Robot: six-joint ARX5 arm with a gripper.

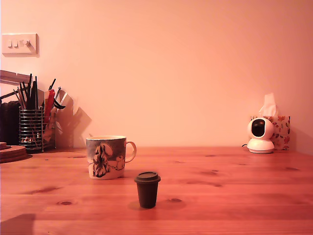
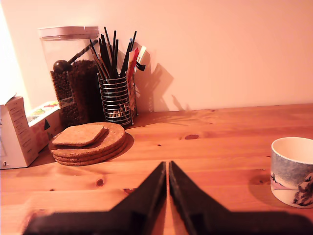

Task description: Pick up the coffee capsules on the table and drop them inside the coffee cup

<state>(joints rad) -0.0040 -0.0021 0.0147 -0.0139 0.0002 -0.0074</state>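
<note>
1. Coffee cup (image 1: 108,156) is the biggest task item: pale-rimmed mug with a dark shaggy figure on its side, upright on the wooden table (image 1: 234,196), handle toward 3 o'clock in the exterior view. Wrist view catches it at the frame edge (image 2: 293,169), mouth open; what's inside can't be told.
2. Gripper (image 2: 168,169): two dark fingers pressed together, at most a sliver between the tips, nothing held, apparently hovering above bare table. The arm itself isn't in the exterior view.
3. Coffee capsule (image 1: 147,189), dark brown, stands with its long axis vertical and its wider end up, near the cup at roughly 5 o'clock from it in the exterior view, clearly apart. Only this one shows; no blue one in either view.
4. Key relation: the capsule is absent from the wrist view, so its bearing from the gripper can't be read directly. The cup sits at about 3 o'clock from the fingertips there, so the capsule is probably off that way or below the frame. Judgement: the gripper must swing toward the cup side, spread its fingers, then come down around the capsule.
5. Background: wire utensil holder (image 2: 116,100), stacked cork coasters (image 2: 90,142), clear jar (image 2: 73,73), small white camera (image 1: 260,134), tissue box (image 1: 281,129).
</note>
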